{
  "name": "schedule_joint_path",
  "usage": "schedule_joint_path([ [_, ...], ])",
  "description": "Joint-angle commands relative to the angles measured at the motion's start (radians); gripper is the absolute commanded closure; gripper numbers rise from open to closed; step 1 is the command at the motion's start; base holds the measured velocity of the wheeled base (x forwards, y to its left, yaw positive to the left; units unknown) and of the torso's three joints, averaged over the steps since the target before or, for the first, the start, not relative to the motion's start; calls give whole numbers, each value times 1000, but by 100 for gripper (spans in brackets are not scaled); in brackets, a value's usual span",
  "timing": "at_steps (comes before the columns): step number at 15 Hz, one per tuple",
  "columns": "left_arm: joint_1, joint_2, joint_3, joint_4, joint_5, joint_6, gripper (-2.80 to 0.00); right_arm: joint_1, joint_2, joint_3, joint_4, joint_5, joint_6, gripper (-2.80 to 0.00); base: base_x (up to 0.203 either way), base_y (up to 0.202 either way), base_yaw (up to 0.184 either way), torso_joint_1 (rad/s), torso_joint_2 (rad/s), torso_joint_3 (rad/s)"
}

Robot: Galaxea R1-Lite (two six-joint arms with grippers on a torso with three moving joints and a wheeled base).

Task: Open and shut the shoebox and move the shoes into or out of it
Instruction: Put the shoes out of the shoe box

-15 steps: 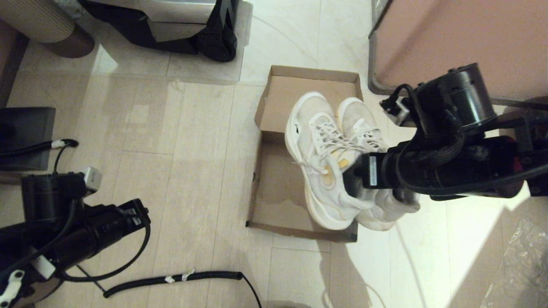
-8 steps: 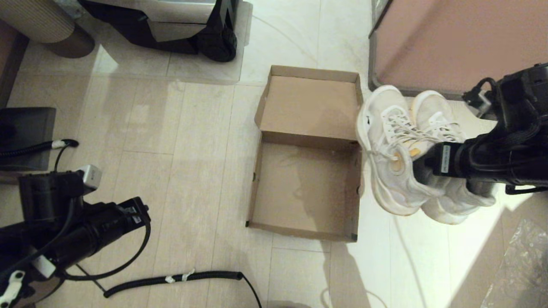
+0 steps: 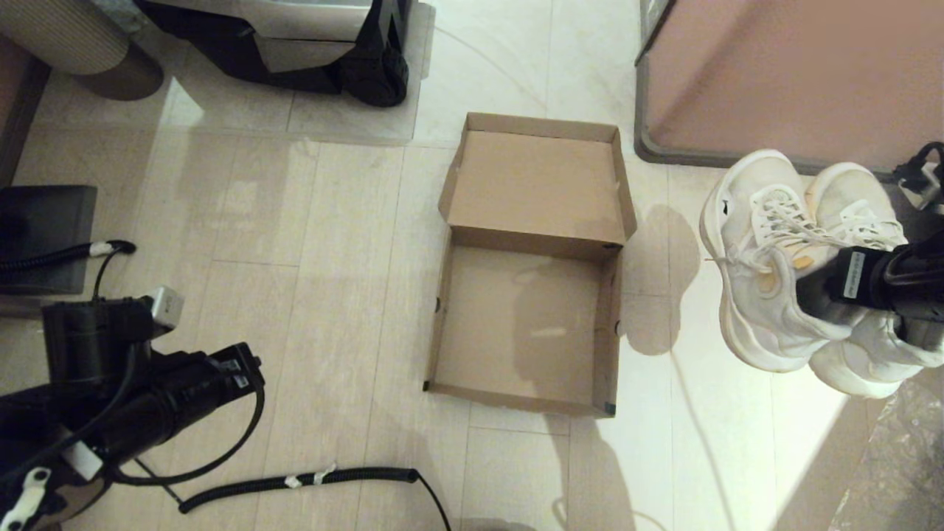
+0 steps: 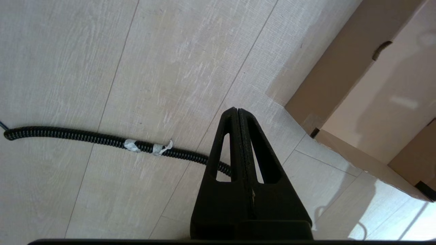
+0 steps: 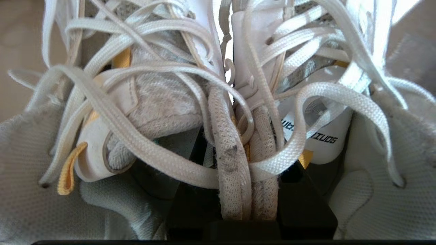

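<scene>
The brown cardboard shoebox [image 3: 516,332] lies open on the floor with nothing in it, its flap lid [image 3: 535,184] folded back flat on the far side. Both white lace-up shoes [image 3: 767,295] hang side by side off to the right of the box, toes toward the cabinet. My right gripper [image 3: 818,295] is shut on them. In the right wrist view the gripper [image 5: 247,183] pinches the two inner collars [image 5: 231,163] together under tangled laces. My left arm [image 3: 147,398] is parked at the lower left. Its gripper [image 4: 237,114] is shut on nothing, over the floor near the box's corner [image 4: 340,88].
A large pinkish-brown cabinet [image 3: 774,74] with a grey rim stands just beyond the shoes. A black coiled cable [image 3: 295,481] lies on the floor in front of the box. Dark equipment [image 3: 295,44] sits at the back left, and crinkled plastic [image 3: 900,457] at the lower right.
My right gripper has carried the pair of shoes rightward, from over the box to the floor space beside it. The box now shows bare. The left arm barely shifted.
</scene>
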Motion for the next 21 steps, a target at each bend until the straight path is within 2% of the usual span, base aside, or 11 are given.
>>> schedule_joint_path([
  [1,-9,8,-7,-5,1,-1,0,-30,-10,1,0,-3,-13,0,0,0,0,0,0,0],
  [8,-38,4,5,-5,3,0,0,-69,-27,13,-1,-1,-23,0,0,0,0,0,0,0],
  [13,-96,-4,45,-22,7,0,0,-99,-36,15,-1,2,-27,0,0,0,0,0,0,0],
  [17,-98,7,56,-50,4,2,0,-116,-41,37,-1,4,-28,0,0,0,0,0,0,0],
  [21,-98,7,52,-50,4,0,0,-117,-33,57,-31,5,-84,0,0,0,0,0,0,0],
])
